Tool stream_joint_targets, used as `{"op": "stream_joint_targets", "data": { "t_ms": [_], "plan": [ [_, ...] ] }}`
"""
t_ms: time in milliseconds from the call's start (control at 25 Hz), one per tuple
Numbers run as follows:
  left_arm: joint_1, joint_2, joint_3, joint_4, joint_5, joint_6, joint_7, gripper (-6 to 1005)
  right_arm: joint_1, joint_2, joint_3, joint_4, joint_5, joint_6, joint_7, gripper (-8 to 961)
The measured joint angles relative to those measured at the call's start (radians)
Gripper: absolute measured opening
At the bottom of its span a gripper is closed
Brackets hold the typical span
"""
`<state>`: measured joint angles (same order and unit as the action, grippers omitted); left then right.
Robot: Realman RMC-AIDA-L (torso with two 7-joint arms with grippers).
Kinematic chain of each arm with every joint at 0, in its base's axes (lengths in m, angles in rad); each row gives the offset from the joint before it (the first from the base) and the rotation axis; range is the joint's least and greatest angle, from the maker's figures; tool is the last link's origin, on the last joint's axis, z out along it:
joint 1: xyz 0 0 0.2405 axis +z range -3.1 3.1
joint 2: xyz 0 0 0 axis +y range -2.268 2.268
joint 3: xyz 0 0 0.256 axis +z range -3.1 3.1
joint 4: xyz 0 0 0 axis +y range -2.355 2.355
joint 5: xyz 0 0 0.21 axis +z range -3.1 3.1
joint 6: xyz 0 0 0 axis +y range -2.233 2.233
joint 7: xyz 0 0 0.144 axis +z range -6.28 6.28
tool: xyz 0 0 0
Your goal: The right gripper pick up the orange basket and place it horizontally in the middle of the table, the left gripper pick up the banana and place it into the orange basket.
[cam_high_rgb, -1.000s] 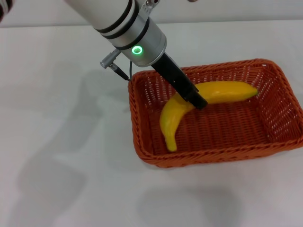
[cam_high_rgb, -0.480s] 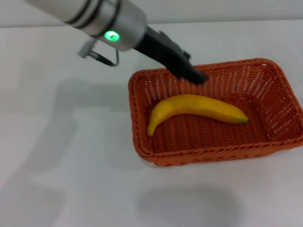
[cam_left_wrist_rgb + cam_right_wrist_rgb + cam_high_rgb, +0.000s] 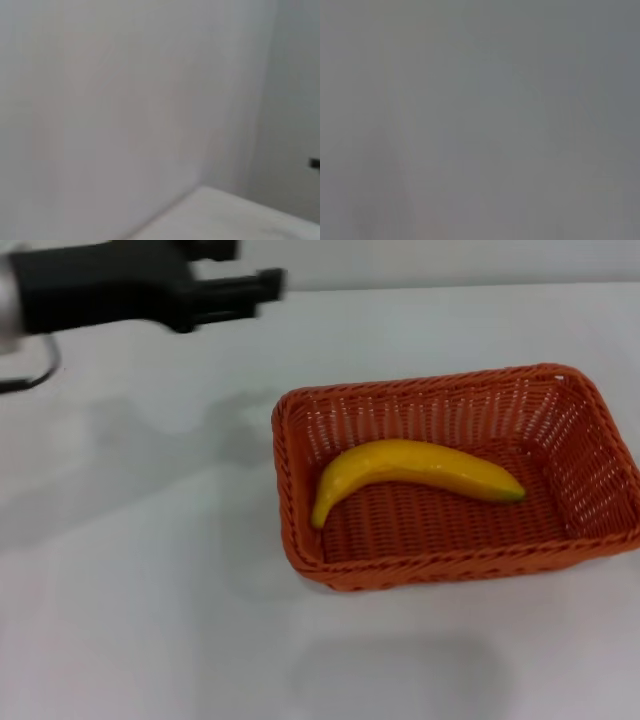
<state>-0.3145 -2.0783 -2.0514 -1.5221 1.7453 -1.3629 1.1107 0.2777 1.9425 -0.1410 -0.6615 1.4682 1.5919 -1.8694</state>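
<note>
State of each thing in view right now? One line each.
banana: lying inside the basket, free of any gripper
orange basket: upright on the table, lengthwise across
left gripper: open, empty, raised at the far left, clear of the basket
right gripper: out of view

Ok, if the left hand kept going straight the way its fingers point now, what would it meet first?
Nothing that shows: the left hand points sideways, above the table's far part, passing behind the orange basket holding the banana. Height is hard to judge, though.
</note>
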Motion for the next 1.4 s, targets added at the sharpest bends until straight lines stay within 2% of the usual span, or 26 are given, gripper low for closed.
{"op": "stream_joint_targets", "data": {
  "t_ms": [160,200,320,440,680,840,1080,1400],
  "plan": [
    [0.159,-0.003,-0.089,0.105,-0.218,-0.008,0.222,703,-0.025,0.047,0.0,0.002,0.06,0.003,-0.126,869],
    [0.179,-0.003,-0.099,0.13,-0.251,-0.012,0.256,703,-0.029,0.052,0.001,0.011,0.066,0.003,-0.147,869],
    [0.257,-0.005,-0.147,0.259,-0.396,-0.039,0.445,703,-0.04,0.056,0.012,0.061,0.091,0.003,-0.195,869],
    [0.301,-0.006,-0.214,0.42,-0.498,-0.08,0.601,703,-0.045,0.056,0.041,0.124,0.107,0.004,-0.254,869],
    [0.311,-0.006,-0.393,0.736,-0.547,-0.194,0.827,703,-0.051,0.058,0.106,0.254,0.12,0.005,-0.373,869],
    [0.313,-0.007,-0.425,0.862,-0.616,-0.208,0.96,703,-0.052,0.058,0.13,0.299,0.121,0.006,-0.425,869],
    [0.309,-0.006,-0.426,0.93,-0.69,-0.209,1.023,703,-0.054,0.057,0.131,0.324,0.121,-0.005,-0.443,869],
    [0.291,-0.005,-0.425,0.949,-0.702,-0.208,1.032,703,-0.059,0.058,0.132,0.349,0.121,-0.007,-0.462,869]
  ]
}}
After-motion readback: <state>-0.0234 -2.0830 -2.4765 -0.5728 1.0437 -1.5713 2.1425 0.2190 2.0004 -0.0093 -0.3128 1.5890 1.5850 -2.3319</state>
